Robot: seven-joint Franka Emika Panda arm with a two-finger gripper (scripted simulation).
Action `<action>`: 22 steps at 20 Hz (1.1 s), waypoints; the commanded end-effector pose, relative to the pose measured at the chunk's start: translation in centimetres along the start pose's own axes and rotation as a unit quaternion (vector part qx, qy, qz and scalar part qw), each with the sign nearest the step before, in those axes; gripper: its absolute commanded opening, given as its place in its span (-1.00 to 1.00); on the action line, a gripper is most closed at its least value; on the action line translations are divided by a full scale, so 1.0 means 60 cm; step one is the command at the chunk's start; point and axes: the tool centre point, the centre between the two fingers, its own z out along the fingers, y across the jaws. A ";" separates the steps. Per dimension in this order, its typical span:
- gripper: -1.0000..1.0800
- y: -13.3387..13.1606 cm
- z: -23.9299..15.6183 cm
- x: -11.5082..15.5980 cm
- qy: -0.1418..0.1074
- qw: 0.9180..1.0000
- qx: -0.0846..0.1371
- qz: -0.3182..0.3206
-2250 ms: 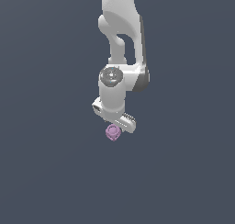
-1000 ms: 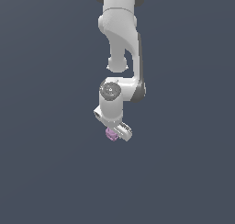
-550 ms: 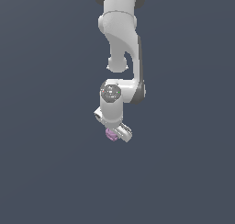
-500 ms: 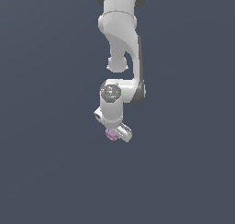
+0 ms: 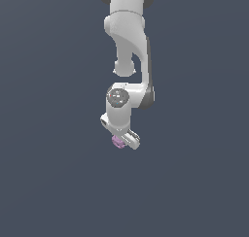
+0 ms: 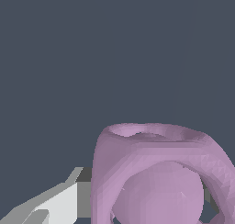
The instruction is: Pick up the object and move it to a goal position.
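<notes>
The gripper [image 5: 120, 142] is hanging below the white arm [image 5: 129, 46] with the object [image 5: 117, 142] sitting at its tip, and in the wrist view the object [image 6: 153, 175] is filling the space right in front of the camera, with one pale finger [image 6: 55, 204] pressing up against its side; the other finger is hiding behind the lump, so the fingers are looking pinched onto the object rather than spread. Judging by its look, the object is behaving as a small, light, rigid piece: hard faceted walls, a hollow dished top and a ring-like opening around a rounded core. Those curved, knobbly sides are likely offering poor flat contact, so it may be prone to twisting or slipping; the best hold is probably across its broadest outer walls, with the finger pads square to them and the ring face left free. Counting what is showing: one object, one gripper, one arm, and no visible goal marker.
</notes>
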 end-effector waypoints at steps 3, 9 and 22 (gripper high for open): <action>-1.00 -0.005 -0.019 -0.012 0.000 1.000 0.000 0.000; -1.00 -0.017 -0.068 -0.044 0.000 1.000 0.000 0.000; -1.00 -0.066 -0.268 -0.172 0.001 1.000 0.000 0.000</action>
